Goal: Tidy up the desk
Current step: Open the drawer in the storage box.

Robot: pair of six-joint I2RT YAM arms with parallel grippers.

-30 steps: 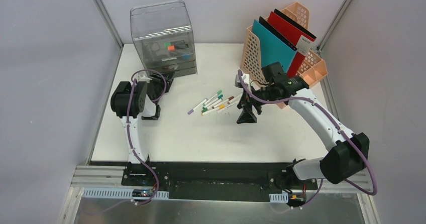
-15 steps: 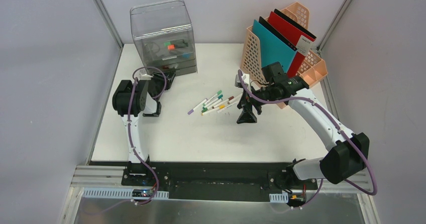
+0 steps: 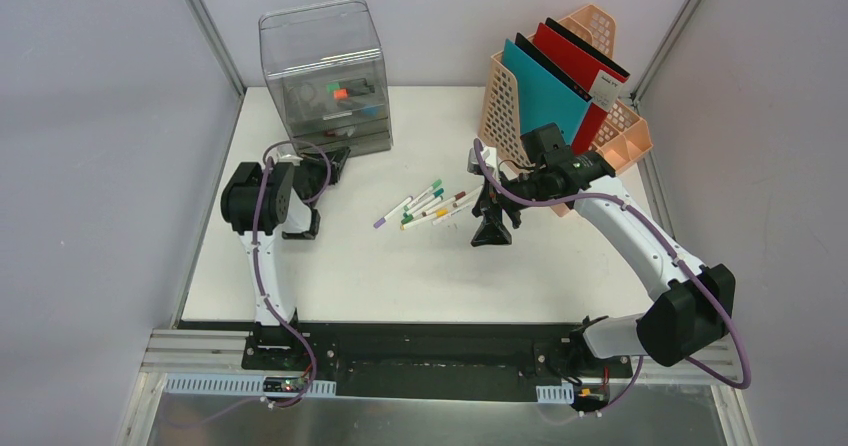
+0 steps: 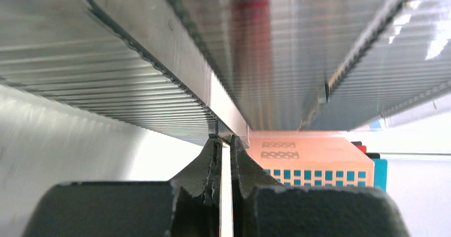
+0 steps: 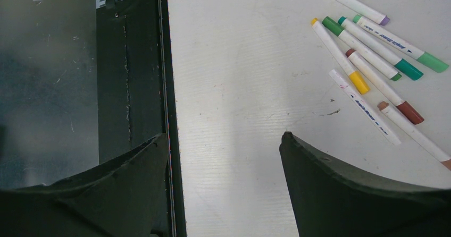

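Right end effector [image 5: 222, 136] spread open and empty well above the desk [image 5: 239, 61], with the loose markers [image 5: 372, 72] ahead of the fingertips and off toward one finger's side, lying close together, long axes roughly parallel and slanted across the closing line. Far nearer to this arm than to the left end effector [image 4: 225, 141], which is closed with its tips hard against the clear drawer box [image 3: 325, 76]; cannot tell whether a lip is pinched there. Flat white surface underneath, apparently with room around the markers for a reach from above.

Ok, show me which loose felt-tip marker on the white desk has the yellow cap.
The white-barrelled marker with the yellow cap, beside the green-capped ones; no other shows yellow.
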